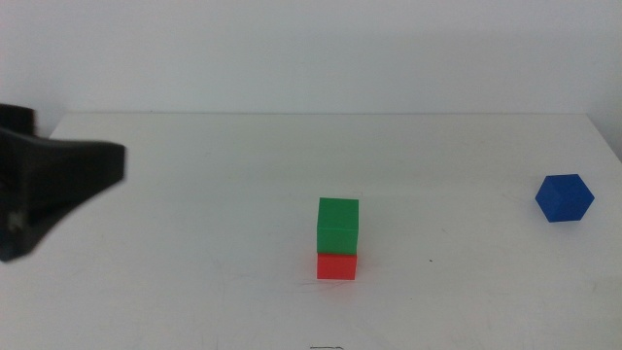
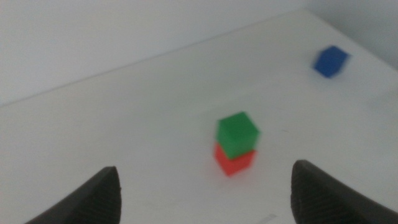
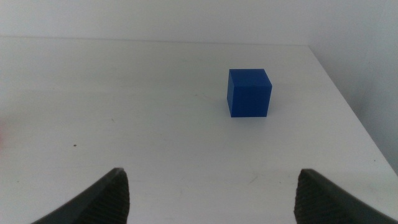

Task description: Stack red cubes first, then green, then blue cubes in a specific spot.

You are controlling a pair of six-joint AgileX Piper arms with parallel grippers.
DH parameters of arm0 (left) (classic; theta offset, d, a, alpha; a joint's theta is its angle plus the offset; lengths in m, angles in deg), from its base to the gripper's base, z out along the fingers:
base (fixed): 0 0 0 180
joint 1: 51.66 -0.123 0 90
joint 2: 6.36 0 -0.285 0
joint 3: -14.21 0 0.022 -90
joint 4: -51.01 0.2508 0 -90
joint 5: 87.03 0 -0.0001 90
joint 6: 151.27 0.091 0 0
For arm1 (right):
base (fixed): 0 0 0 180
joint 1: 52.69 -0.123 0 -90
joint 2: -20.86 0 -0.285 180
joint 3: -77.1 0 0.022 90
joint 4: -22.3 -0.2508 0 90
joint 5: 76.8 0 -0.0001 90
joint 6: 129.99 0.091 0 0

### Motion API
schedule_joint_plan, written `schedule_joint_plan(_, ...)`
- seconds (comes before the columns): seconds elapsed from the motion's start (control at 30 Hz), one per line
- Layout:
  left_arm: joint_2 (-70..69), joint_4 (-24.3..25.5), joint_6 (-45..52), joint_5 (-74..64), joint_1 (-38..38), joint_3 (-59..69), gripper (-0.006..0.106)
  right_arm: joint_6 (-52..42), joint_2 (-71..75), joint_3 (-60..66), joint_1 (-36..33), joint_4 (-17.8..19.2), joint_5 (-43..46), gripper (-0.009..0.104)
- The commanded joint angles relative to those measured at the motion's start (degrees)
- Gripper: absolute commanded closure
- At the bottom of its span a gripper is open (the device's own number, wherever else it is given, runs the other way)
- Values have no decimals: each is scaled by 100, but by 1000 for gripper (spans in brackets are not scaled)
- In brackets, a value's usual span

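The green cube (image 1: pixel 337 225) sat on top of the red cube (image 1: pixel 336 265) near the table's middle, faces roughly lined up, so two tiers were done & only the blue cube (image 1: pixel 564 197) was left. That one lay well apart from the stack, over by the table's right edge, turned a bit so a corner faced the middle camera.

The left gripper (image 2: pixel 205 193) hung off to the left side, above the table (image 1: pixel 194 194) w/ nothing in it, jaws spread wide, the stack showing between them in its wrist view. In the middle view its dark bulk (image 1: pixel 49 180) sat at the left edge, blurred. The right gripper (image 3: pixel 211 193) wasn't in the middle view at all; its wrist cam showed both jaws apart & empty, w/ the blue cube on the table ahead of them.

My guess on handling: a small solid block, light, stiff, matte faces that shouldn't slip much. Best hold prob. on two opposite flat sides, mid-height, jaws squared to the faces, not across corners. Placing it needs care, I'd say – the two-high stack looked easy to nudge over.
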Motion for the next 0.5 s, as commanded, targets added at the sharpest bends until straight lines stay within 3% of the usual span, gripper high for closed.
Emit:
schedule_joint_plan(0.0, 90, -596, 333, 280, 11, -156, 7, -36, -63, -98, 42, 73, 418, 27)
schedule_joint_plan(0.2, 446, -1230, 999, 242, 11, -167, 7, -36, -63, -98, 42, 73, 418, 27)
schedule_joint_plan(0.47, 524, -1023, 1044, 579, 11, -167, 7, -36, -63, -98, 42, 73, 418, 27)
